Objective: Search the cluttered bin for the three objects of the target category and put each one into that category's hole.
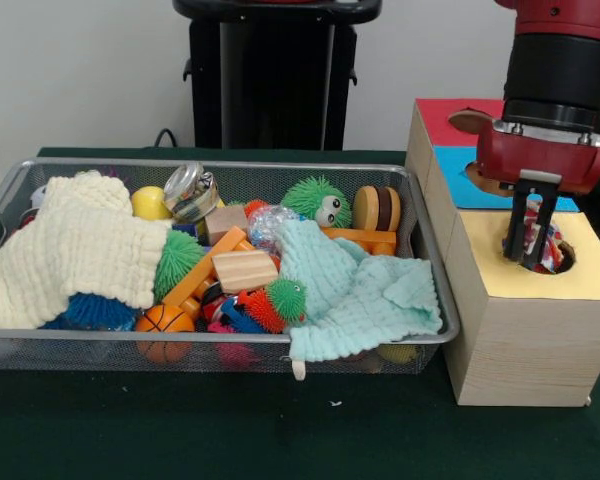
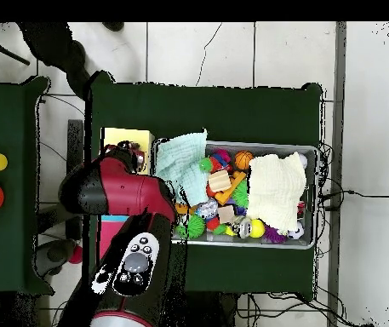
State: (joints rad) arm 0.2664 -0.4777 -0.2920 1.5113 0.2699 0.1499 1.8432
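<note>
The red and black robot gripper [image 1: 531, 250] hangs right over the round hole [image 1: 550, 252] in the pale wooden box with the yellow top [image 1: 525, 330]. This box sits at the near right end of the dark green table [image 1: 230, 430], just beside the wide silver wire-mesh bin [image 1: 220, 345]. The two dark fingers [image 1: 545, 230] point down into the hole. They look pinched on a knotted ball of many-coloured cloth [image 1: 552, 248], which is partly inside the hole.

I think the step now is the drop. To do it well, keep the ball over the middle of the hole, not the rim. Open the fingers wide so the cloth does not cling. Then lift straight up.

The bin is full of toys: a cream knitted cloth [image 1: 75, 255], a mint green cloth [image 1: 355, 295], a green spiky ball with eyes [image 1: 315, 203] and an orange ball [image 1: 163, 320]. More cloth balls may hide under the cloths.
</note>
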